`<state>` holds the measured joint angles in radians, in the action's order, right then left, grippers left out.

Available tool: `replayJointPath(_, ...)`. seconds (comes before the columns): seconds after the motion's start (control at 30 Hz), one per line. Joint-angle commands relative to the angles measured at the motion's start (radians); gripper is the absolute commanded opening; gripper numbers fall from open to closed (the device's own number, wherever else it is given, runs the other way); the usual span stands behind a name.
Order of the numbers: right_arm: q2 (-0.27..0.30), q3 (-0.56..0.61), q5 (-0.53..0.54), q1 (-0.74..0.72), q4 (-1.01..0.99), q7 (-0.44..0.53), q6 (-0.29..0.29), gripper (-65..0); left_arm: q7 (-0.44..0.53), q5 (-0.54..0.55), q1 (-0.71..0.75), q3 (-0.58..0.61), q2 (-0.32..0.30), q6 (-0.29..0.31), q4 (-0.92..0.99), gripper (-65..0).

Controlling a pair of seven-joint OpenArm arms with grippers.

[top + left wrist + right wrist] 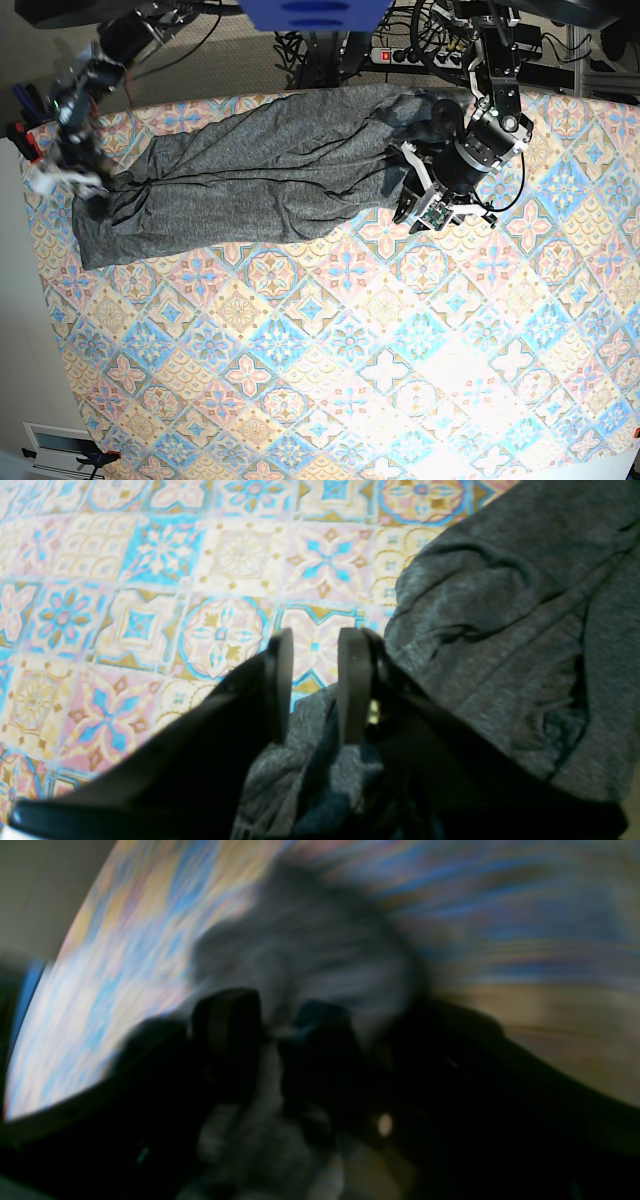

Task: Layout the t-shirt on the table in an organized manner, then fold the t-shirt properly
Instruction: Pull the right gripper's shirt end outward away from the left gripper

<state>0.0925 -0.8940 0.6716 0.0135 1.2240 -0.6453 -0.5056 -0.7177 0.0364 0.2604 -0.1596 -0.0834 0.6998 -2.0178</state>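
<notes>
Cloth: we see the wrinkled dark heather-grey knit t-shirt (260, 170) stretched along the far edge of the pastel diamond-tiled table (330, 380) | Left gripper (315, 680): we see it clamped on a bunched shirt fold | Right gripper (270, 1035): blurred, we see grey cloth pinched between its fingers at the shirt's other end.

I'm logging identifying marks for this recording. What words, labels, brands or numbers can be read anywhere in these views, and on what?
None can be read.
The t-shirt is plain grey with no print showing.
The table cloth shows only floral tile patterns, no lettering.
The right wrist view is too blurred to read anything.
</notes>
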Motion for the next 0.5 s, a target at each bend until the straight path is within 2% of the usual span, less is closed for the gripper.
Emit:
replayJointPath(0.0, 0.01, -0.003, 0.0, 0.004, 0.009, -0.014, -0.005, -26.0, 0.025, 0.02, -0.006, -0.001, -0.002, -0.002, -0.022, -49.5)
replayJointPath(0.23, 0.01, 0.036, -0.003, 0.007, 0.01, -0.023, -0.005, -26.0, 0.025, 0.017, -0.005, -0.005, -0.017, -0.002, -0.022, -49.5)
replayJointPath(0.47, 0.01, 0.279, -0.006, 0.046, 0.141, -0.014, -0.005, -26.0, 0.025, 0.023, -0.005, -0.002, -0.032, -0.002, -0.022, -49.5)
